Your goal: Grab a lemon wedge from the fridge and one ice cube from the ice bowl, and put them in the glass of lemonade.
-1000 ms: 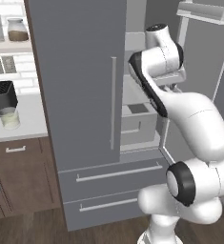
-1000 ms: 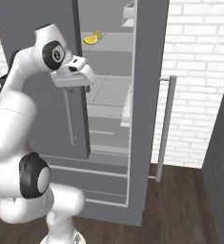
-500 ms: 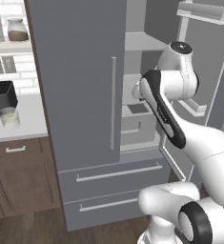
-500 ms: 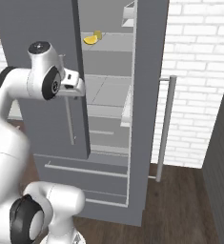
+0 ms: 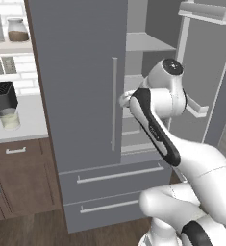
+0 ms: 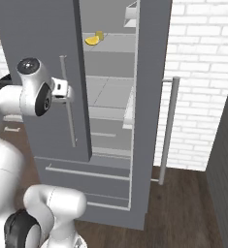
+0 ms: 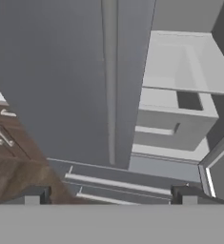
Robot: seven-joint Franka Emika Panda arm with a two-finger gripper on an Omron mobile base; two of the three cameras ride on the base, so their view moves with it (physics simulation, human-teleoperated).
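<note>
Lemon wedge sits on an upper shelf inside the fridge, near the shelf's front edge, w/ a small yellowish item just behind it, too small to ID. Fridge right door is swung wide open, its long silver handle facing the white brick wall; left door is closed, thin vertical handle down its right edge. Two lower drawers are closed, each w/ a horizontal bar handle.

Gripper is fully open, nothing between the tips, holding nothing. In hand view it looks down along the closed left door's handle, w/ the open compartment's pale shelves and a bin off to one side. In both base views the wrist end is up at about handle height, close in front of the left door's inner edge; can't tell if it touches.

Glass of lemonade stands on the white counter left of the fridge, just in front of a black toaster. Above, a wall shelf holds a lidded jar of brown powder. Dark brown cabinets run under the counter.
</note>
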